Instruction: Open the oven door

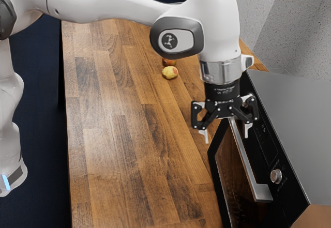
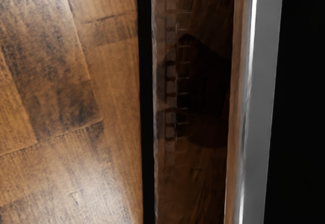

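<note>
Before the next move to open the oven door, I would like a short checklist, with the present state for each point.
1. Claw open: ok, its fingers stand apart.
2. Claw holding nothing: ok.
3. Oven door still to be opened: ok, it looks shut.
4. Both fruits away from the handle: ok.
5. Claw closed on the handle: not ok.
6. Fingertips low enough to grasp it: cannot tell.

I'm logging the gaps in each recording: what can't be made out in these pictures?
Handle's far end: exterior view, behind the claw.
Both handle ends: wrist view, cut off by its edges.
Oven door's near end: exterior view, cut off by the lower edge.
Oven's inside: both views, dark, reflecting glass.
Rear fruit: exterior view, partly behind the arm.
Markings by the knob: exterior view, too small.
</note>
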You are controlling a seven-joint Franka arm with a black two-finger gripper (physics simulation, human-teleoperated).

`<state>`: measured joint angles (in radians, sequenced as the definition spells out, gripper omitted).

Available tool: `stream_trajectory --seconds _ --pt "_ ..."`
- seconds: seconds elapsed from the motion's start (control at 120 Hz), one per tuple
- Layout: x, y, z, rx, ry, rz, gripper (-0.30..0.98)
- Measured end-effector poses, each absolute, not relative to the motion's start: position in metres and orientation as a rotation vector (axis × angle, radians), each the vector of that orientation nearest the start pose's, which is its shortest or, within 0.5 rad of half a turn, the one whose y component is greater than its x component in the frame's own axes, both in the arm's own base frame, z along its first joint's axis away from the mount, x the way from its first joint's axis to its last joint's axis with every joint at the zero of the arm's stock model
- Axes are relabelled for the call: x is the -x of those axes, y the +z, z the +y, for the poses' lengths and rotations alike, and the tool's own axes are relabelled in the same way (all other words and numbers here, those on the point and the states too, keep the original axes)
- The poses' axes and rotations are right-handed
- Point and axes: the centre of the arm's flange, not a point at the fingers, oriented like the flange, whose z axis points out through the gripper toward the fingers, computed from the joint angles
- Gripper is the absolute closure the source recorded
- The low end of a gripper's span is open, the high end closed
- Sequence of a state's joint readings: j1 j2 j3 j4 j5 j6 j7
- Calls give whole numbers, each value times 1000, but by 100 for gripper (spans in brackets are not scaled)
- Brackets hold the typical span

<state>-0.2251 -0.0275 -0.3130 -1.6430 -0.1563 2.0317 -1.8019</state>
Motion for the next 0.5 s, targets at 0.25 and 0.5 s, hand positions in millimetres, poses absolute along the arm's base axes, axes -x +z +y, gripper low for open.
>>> stream_trajectory --seconds 0.25,0.5 --pt "-501 638 -311 2855 -35 -2146 0" --pt "-502 614 -310 2836 10 -2133 0"
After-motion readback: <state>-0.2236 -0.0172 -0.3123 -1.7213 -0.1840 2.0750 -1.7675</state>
